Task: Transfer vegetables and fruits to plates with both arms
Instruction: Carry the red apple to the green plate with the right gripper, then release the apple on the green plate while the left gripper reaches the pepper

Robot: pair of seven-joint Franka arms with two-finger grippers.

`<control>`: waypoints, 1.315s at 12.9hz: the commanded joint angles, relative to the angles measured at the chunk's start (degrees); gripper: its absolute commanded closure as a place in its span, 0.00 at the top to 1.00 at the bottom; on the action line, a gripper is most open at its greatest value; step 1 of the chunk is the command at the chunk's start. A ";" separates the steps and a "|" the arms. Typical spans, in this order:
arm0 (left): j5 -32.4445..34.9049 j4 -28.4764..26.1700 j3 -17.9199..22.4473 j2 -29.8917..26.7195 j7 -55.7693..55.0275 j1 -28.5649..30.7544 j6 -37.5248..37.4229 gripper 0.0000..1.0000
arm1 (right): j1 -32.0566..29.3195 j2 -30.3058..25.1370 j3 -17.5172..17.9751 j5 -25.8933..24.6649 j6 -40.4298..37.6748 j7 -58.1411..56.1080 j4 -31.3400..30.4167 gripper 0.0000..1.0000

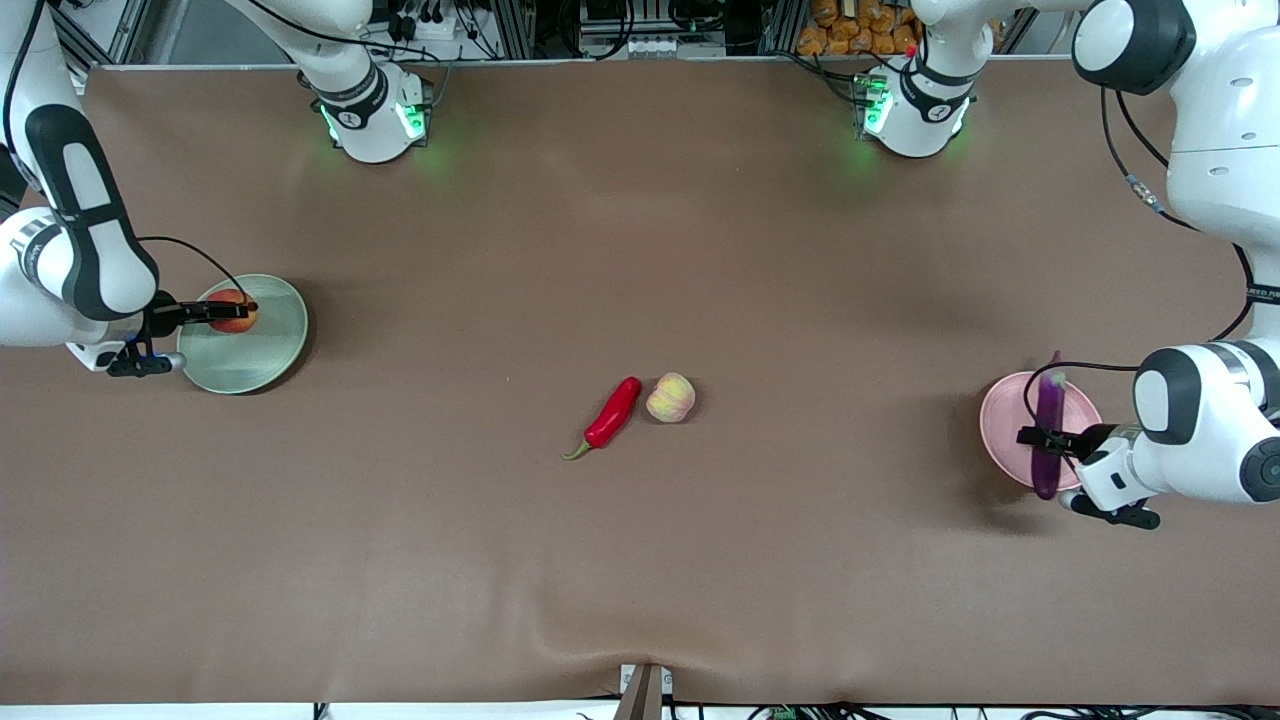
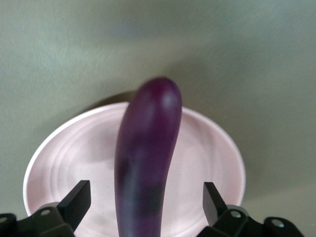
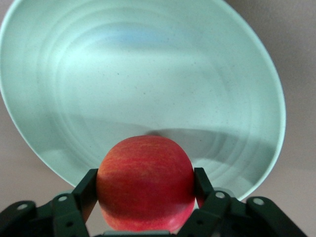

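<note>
My right gripper (image 1: 235, 311) is shut on the red apple (image 1: 233, 323) and holds it over the pale green plate (image 1: 250, 355). In the right wrist view both fingers (image 3: 89, 185) press the apple (image 3: 145, 182) above the green plate (image 3: 148, 74). The purple eggplant (image 1: 1050, 400) lies across the pale pink plate (image 1: 1000, 420). My left gripper (image 1: 1045, 440) is open around it, and in the left wrist view its fingers (image 2: 79, 195) stand well clear of the eggplant (image 2: 145, 148) on the pink plate (image 2: 207, 148). The red chili pepper (image 1: 612, 412) and the peach (image 1: 670, 397) lie side by side mid-table.
The brown table cloth (image 1: 640, 250) is bare between the plates and the two arm bases. The green plate sits at the right arm's end of the table, the pink plate at the left arm's end.
</note>
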 commanded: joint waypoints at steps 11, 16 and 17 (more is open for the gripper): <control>-2.12 -0.60 -22.11 -6.44 -6.78 -2.50 -1.31 1.00 | 6.06 -2.92 1.45 -0.75 -21.57 -0.33 25.93 1.00; -2.12 -0.60 -22.57 -6.27 -5.20 -11.54 -0.18 1.00 | 8.53 -3.45 1.54 -0.84 -39.92 9.61 40.71 1.00; -2.12 -0.51 -22.57 -6.27 -5.28 -14.61 1.74 1.00 | 8.35 -3.89 1.37 -0.84 -43.79 10.05 41.69 1.00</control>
